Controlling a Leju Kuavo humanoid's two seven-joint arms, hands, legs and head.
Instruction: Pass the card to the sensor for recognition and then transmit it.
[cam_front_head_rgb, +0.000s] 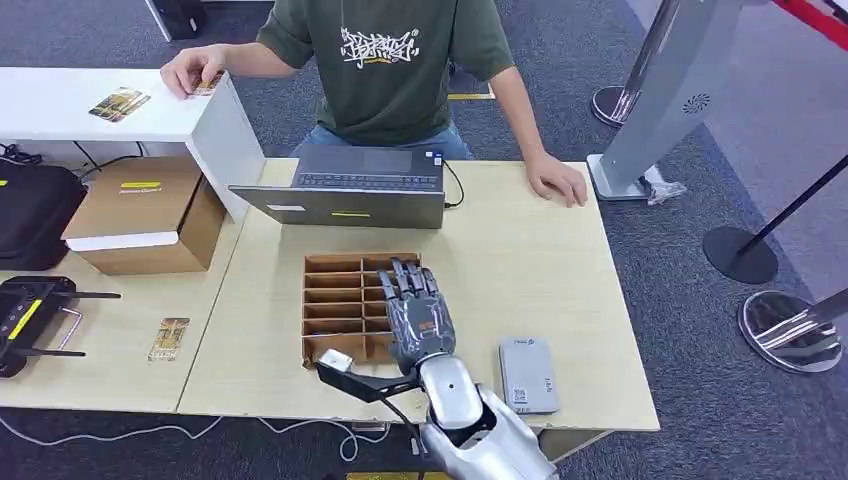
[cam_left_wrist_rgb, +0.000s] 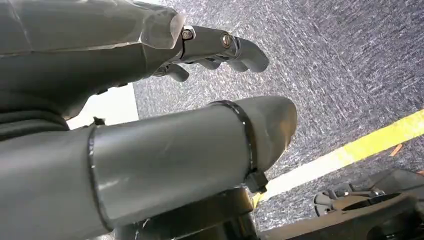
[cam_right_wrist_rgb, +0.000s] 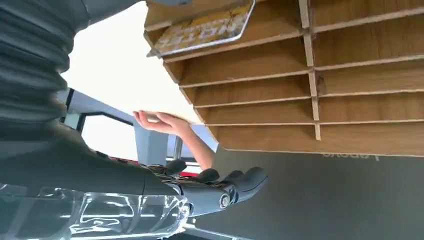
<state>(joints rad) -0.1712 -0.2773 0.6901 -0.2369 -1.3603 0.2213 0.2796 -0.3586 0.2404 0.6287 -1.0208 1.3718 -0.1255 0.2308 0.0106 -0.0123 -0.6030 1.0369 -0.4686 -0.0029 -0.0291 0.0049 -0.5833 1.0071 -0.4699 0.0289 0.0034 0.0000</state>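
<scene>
Table (cam_front_head_rgb: 560, 290) has a person (cam_front_head_rgb: 400, 70) sitting behind a laptop (cam_front_head_rgb: 350, 190). Wooden divider tray (cam_front_head_rgb: 335, 300) sits mid-table with the right hand (cam_front_head_rgb: 415, 305) hovering over it, fingers stretched flat, holding nothing. Grey sensor (cam_front_head_rgb: 528, 374) lies just beside the wrist. Card (cam_right_wrist_rgb: 202, 31) rests in a tray slot. Left hand (cam_left_wrist_rgb: 150, 130) hangs above carpet, empty, fingers slightly curled.

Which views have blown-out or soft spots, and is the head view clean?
Head view: evenly lit and sharp, with soft shadows under the laptop and the right hand. Left wrist view: left hand close and soft; a white patch behind it is overexposed. Right wrist view: bright background blown to white; the card in the wooden rack stays readable.
</scene>
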